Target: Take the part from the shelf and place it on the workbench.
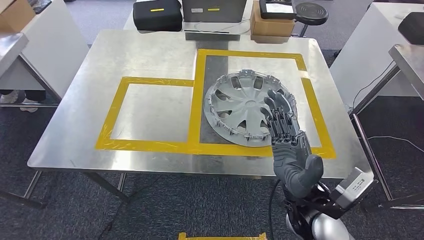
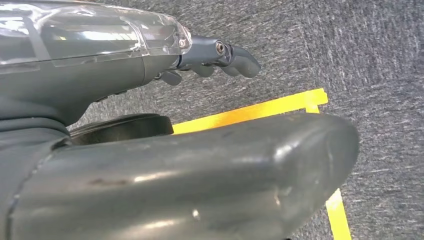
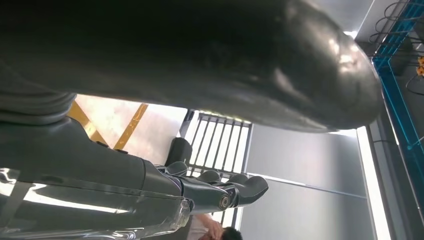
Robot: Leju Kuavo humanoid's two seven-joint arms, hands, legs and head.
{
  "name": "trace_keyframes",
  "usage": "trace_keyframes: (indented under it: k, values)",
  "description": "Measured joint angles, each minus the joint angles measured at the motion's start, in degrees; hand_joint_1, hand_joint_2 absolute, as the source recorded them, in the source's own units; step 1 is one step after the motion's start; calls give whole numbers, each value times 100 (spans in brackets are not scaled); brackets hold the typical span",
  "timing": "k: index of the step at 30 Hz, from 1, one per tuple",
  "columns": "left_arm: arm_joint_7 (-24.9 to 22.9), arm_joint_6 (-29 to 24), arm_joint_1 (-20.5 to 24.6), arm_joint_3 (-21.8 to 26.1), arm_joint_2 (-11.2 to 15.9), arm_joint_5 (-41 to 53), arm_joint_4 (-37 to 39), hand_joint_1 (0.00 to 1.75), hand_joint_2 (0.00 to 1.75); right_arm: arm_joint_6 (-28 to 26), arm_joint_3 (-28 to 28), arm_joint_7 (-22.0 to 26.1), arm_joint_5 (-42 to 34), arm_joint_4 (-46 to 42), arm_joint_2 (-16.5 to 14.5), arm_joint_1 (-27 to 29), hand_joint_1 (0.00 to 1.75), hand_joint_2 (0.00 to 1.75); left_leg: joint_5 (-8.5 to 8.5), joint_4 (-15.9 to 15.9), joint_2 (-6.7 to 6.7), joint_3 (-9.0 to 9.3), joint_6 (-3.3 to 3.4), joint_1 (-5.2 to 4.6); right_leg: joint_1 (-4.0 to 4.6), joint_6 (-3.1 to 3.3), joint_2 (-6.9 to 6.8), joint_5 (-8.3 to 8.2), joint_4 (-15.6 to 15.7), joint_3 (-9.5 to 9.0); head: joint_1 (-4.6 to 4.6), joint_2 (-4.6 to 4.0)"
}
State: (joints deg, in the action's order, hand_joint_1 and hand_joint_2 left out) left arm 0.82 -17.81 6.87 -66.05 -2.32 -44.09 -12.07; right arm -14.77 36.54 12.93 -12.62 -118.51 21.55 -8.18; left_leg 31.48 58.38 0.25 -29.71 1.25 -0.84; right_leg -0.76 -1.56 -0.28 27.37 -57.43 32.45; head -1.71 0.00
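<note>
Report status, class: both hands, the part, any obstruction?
Right hand open above the wheel cover, holding nothing. Left hand empty, fingers extended, over carpet. Wheel cover flat on workbench, inside yellow tape. Nothing in the way.

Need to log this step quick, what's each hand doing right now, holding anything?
Left hand: holds nothing, fingers extended, hanging over the grey carpet.
Right hand: open, empty, fingers extended over the silver plastic hubcap lying on the metal workbench.

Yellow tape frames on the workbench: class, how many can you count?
2: a square frame on the left, and a taller frame on the right, around the hubcap. They share one strip.
</note>
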Motion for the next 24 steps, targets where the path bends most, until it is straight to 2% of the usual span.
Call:
trace_keyframes:
  k: [2,4,6,8,9,10,11,12,14,15,16,18,19,20,21,23,24]
  values:
    - [-15,0,2,0,4,-8,0,0,0,-5,-4,1,-3,-1,-34,30,0,0,-28,-4,-3,0,37,-9,-14,-34,1,-24,2,-1,4,0]
    - [-25,-3,9,0,4,-10,0,0,0,-12,-25,4,-7,-1,-54,58,0,0,-86,-48,-4,5,90,13,-18,-68,12,80,-93,40,0,0]
    - [-29,-8,13,0,1,-11,0,0,0,-24,-61,7,-8,3,-64,95,0,0,-131,-80,-3,-6,132,34,-22,-96,20,433,-579,223,-45,0]
    - [-36,-11,10,0,-1,-11,1,0,0,-42,-84,8,-12,19,-75,135,0,0,-148,-78,-4,-32,143,25,-27,-109,20,804,-1342,502,-90,0]
    - [-40,-11,9,0,-1,-11,3,0,0,-49,-89,8,-14,29,-81,156,0,0,-155,-77,-5,-40,141,19,-27,-106,20,866,-1588,579,-99,0]
    - [-43,-11,9,0,-1,-10,5,0,0,-55,-91,9,-16,37,-84,173,0,0,-160,-76,-8,-42,136,14,-26,-93,20,812,-1630,567,-102,0]
    - [-45,-11,10,0,-1,-9,7,0,0,-60,-94,9,-19,42,-88,186,0,0,-164,-75,-14,-39,130,10,-23,-70,20,648,-1440,451,-106,0]
    - [-45,-11,12,0,-1,-5,8,0,0,-65,-98,9,-22,44,-91,195,0,0,-167,-75,-21,-35,124,6,-17,-36,24,430,-1080,265,-108,0]
    - [-52,-2,22,0,-5,17,8,0,0,-85,-113,19,-34,44,-99,215,0,0,-183,-71,-37,-48,88,-4,13,48,32,153,-343,-106,-102,0]
    - [-62,7,28,0,-6,33,8,0,0,-98,-123,30,-39,44,-103,233,0,0,-201,-70,-44,-66,53,-1,31,80,36,106,-129,-200,-98,0]
    - [-81,18,32,0,-7,50,9,0,0,-114,-132,45,-44,44,-105,255,0,0,-223,-71,-49,-88,12,6,49,103,36,112,-41,-232,-97,0]
    - [-131,33,34,0,3,87,9,0,0,-140,-142,80,-43,44,-116,292,0,0,-236,-61,-53,-126,-64,24,50,141,22,74,52,-222,-106,0]
    - [-154,35,35,0,13,104,9,0,0,-150,-143,98,-42,44,-132,307,0,0,-171,-17,-49,-156,-100,27,39,169,11,48,107,-218,-99,0]
    - [-169,31,37,0,27,115,9,0,0,-158,-143,115,-40,45,-151,322,0,0,-30,118,-46,-216,-137,34,22,198,-1,15,160,-206,-74,0]
    - [-178,24,40,0,50,119,9,0,0,-166,-143,130,-42,46,-169,342,0,0,180,366,-44,-314,-176,49,8,220,-14,-18,194,-180,-38,0]
    - [-179,11,40,0,102,111,9,0,0,-183,-142,148,-50,55,-188,398,0,0,607,1054,-42,-556,-249,91,8,241,-29,-77,179,-86,26,0]
    - [-179,8,39,0,129,106,9,0,0,-191,-142,154,-54,63,-194,425,0,0,710,1313,-40,-630,-280,113,6,235,-36,-102,158,-32,38,0]
